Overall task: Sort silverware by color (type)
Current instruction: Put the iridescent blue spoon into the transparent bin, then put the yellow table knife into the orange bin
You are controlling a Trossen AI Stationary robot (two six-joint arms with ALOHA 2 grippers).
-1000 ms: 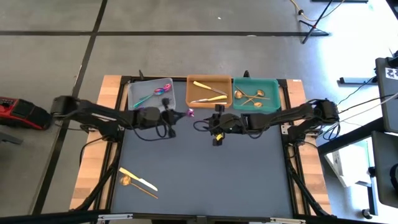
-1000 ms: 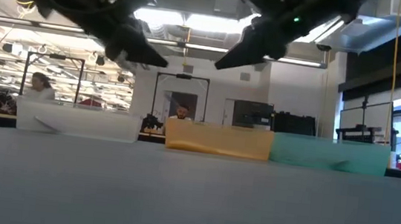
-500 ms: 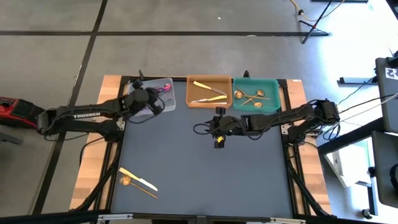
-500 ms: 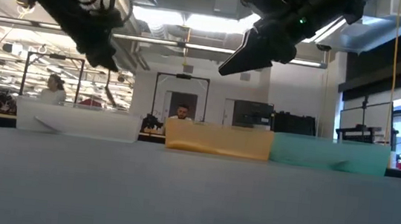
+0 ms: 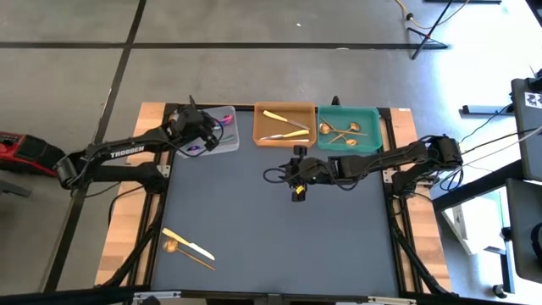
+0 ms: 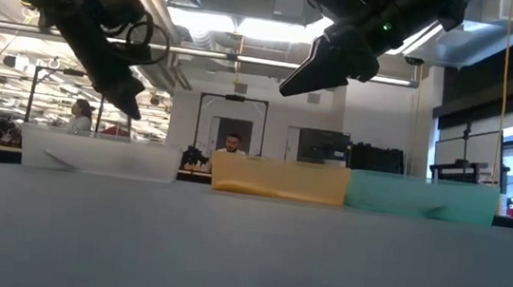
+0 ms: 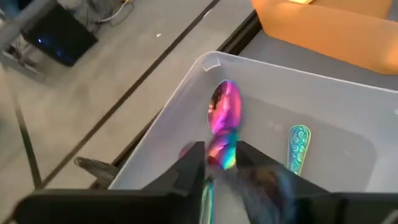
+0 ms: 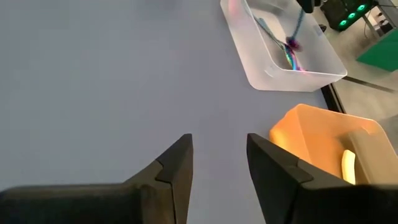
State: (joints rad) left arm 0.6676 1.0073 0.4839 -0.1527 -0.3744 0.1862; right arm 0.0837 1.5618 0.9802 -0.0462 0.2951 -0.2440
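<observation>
My left gripper (image 7: pixel 221 155) hangs over the clear tray (image 7: pixel 205 65) at the table's (image 5: pixel 279 237) far left corner. An iridescent spoon (image 7: pixel 225 107) lies in the tray beyond its jaws. The gap between the jaws is empty. A second iridescent piece (image 7: pixel 299 144) with a teal patterned handle lies on the tray floor just beside the spoon.

My right gripper (image 8: pixel 219 146) waits above the middle of the table, a little in front of the orange tray (image 5: pixel 257 127). Its jaws stand apart with nothing between them, only bare table surface below.

The orange tray sits in the middle of the row and holds two pale gold knives. The teal tray (image 5: pixel 377 127) to its right holds copper-gold spoons (image 5: pixel 339 131), their handles crossing.

Two pieces lie on the table near its front left corner, well apart from both my arms: a third pale gold knife (image 5: pixel 188 244) and a copper spoon (image 5: pixel 172 246) just beside it, the two nearly parallel.

In the low view a person (image 6: pixel 80 117) shows in the room behind the clear tray.
</observation>
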